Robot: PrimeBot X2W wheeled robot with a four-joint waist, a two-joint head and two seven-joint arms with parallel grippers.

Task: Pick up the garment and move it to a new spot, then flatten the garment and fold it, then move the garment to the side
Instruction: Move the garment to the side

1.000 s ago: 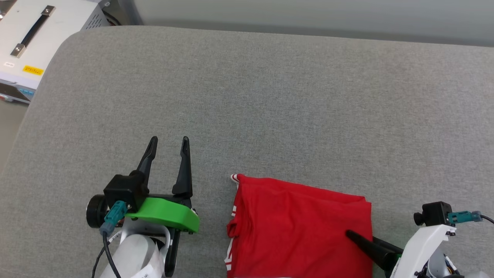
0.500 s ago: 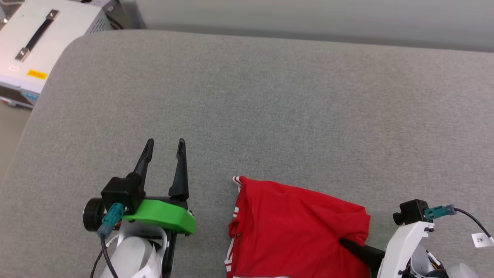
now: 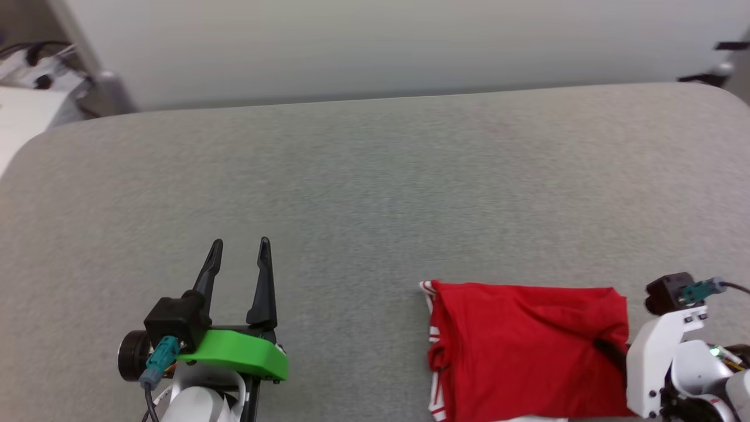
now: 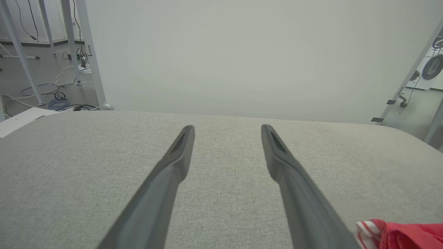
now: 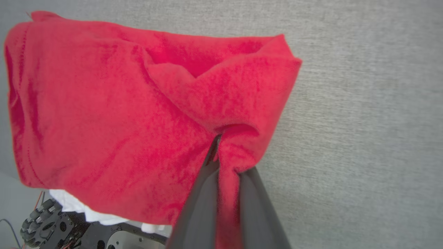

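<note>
Pinching a fold at the right-hand edge of the garment [image 3: 527, 346], the right pincer [image 5: 228, 155] was clenched on red cloth, which bunched up between its two dark fingers in the right wrist view. The garment lay as a rough red rectangle on the near right part of the grey worktop [image 3: 375, 176], its long axis running left to right across the head view, with a striped trim corner [image 3: 426, 287] at the far left end. Nearly all of the cloth therefore stretched leftward from the grip, towards the robot's middle, and its near edge seemed to hang over the worktop's front. The left pincer [image 3: 241, 243] hovered well apart to the left, released and empty over bare worktop, with its fingers pointing away from the robot. The right arm was plainly the nearer one — already holding. Judging from this, a pull to the right would trail the cloth behind the grip, while a lift would let the free left end sag and perhaps unfold
</note>
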